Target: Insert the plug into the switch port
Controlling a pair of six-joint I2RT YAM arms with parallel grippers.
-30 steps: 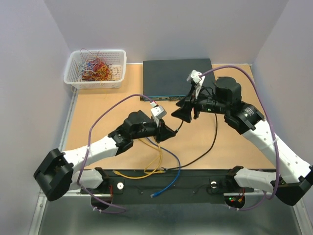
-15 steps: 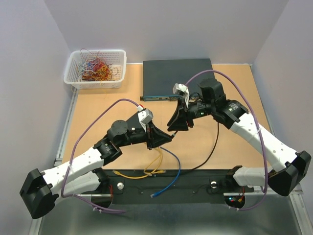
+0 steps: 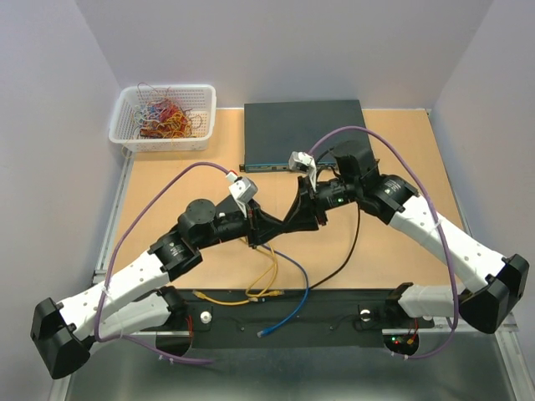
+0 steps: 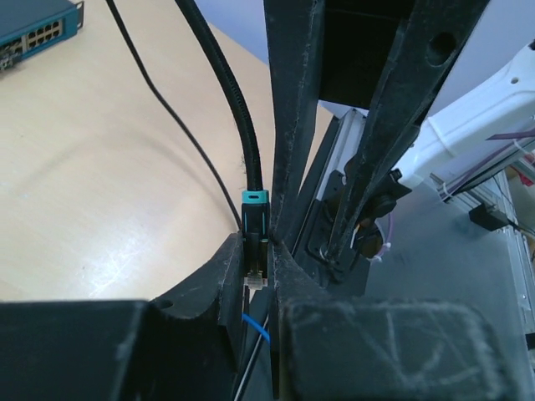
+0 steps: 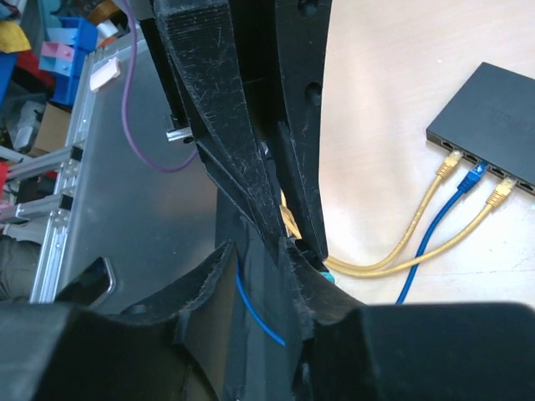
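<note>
Plug (image 4: 254,219) tight in the barely parted left gripper (image 4: 256,255).

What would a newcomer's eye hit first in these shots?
The two arms meet tip to tip at mid-table: the left gripper pinches the plug of a black cable, with the right gripper nosed up against it. Then the white basket of tangled coloured wires in the far left corner, and, in the right wrist view, the small black box with yellow cables and a blue cable plugged in.
</note>
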